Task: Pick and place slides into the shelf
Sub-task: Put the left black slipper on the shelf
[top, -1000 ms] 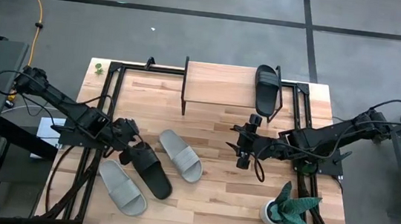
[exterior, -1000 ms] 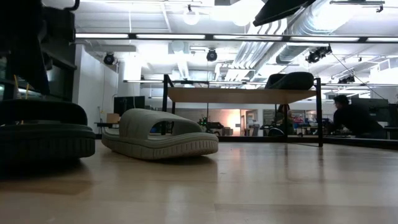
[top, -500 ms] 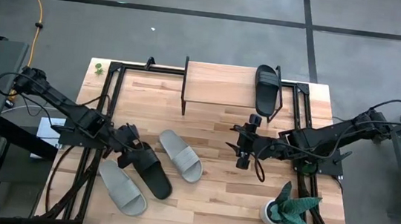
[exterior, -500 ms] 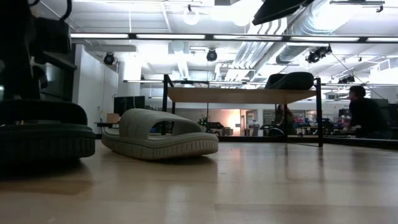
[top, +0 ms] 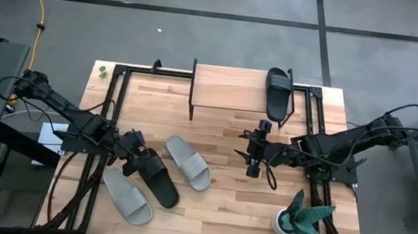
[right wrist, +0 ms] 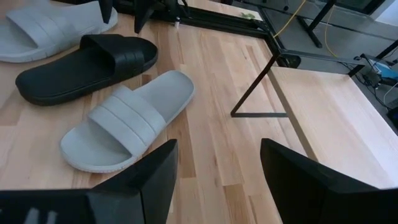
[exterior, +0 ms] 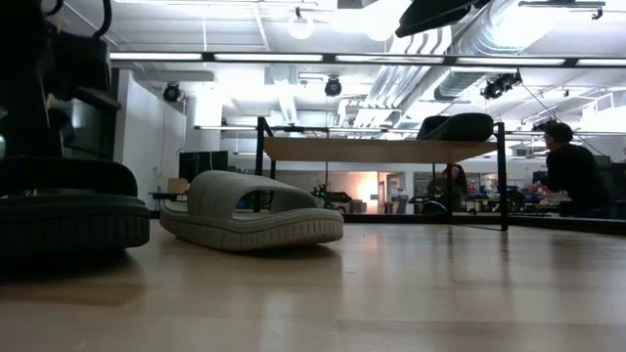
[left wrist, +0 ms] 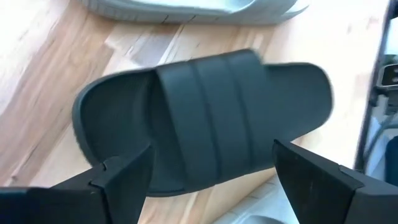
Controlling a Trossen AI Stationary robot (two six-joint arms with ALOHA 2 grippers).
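While the left gripper (top: 136,156) hangs at the lower left of the overhead frame, its fingers (left wrist: 118,180) stand wide apart on either side of the black slide (top: 157,178) lying on the table (top: 222,212), not closed on it. In the left wrist view that slide's strap (left wrist: 214,109) shows three moulded ridges, with no logo or lettering legible. One grey-green slide (top: 188,161) lies just right of the black one, and another grey-green slide (top: 127,195) lies just below and left of it, near the table's lower left edge.

At centre right of the overhead frame the right gripper (top: 255,148) hovers over bare wood, its fingers (right wrist: 152,180) parted and holding nothing. The shelf (top: 231,88) sits at the upper middle of the frame, and the second black slide (top: 277,94) rests on its right end, toe pointing toward the frame's top. A potted plant (top: 299,218) stands at the lower right corner of the table.

In the low view a grey-green slide fills the left centre, the shelf stands behind it carrying the dark slide on the right, and a person (exterior: 572,176) sits at the far right of the room beyond. No writing can be read on any of the items.
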